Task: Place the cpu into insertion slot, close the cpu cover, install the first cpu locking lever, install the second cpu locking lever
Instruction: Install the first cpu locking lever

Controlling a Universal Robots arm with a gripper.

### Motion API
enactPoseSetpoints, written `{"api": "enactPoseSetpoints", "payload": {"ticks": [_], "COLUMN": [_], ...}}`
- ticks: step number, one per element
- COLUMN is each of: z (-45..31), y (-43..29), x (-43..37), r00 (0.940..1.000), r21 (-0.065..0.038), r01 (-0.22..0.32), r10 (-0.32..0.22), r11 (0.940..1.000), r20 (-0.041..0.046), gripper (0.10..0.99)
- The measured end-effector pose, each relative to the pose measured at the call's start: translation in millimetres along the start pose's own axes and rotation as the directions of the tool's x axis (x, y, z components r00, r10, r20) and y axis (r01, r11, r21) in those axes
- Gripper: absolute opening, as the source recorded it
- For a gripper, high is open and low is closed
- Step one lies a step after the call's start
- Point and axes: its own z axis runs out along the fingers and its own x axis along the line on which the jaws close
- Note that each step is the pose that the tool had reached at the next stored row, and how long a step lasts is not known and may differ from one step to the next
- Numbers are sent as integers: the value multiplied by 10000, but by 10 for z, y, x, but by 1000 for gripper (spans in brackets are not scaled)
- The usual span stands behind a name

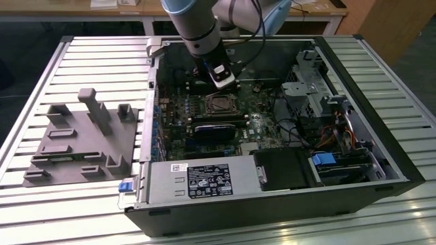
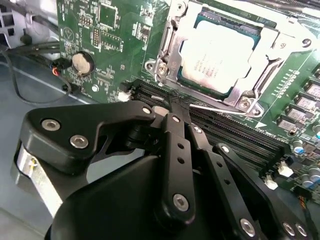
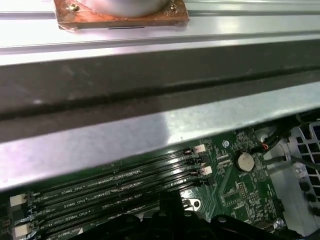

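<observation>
Mid-frame in the exterior view, the cpu (image 1: 220, 104) sits beneath the lowered cpu cover (image 1: 208, 104). The gripper (image 2: 169, 104), jaws seemingly pressed together, is just beside a locking lever (image 2: 220, 108); steady pressure, clear of the memory slots (image 2: 225, 127), seems wise.

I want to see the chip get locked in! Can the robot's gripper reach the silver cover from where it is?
Probably yes. The gripper hangs right beside the cpu cover, above the long black memory slots, and nothing stands between them in the second wrist view.
</observation>
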Motion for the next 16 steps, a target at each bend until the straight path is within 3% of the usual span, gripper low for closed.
{"api": "enactPoseSetpoints", "payload": {"ticks": [9,16], "z": [26,56], "y": [35,53], "x": [61,79], "r00": [9991,9952], "r21": [101,259], "r01": [-383,-934], "r10": [381,925], "r11": [9992,9953], "r20": [158,325], "gripper": [106,106]}}
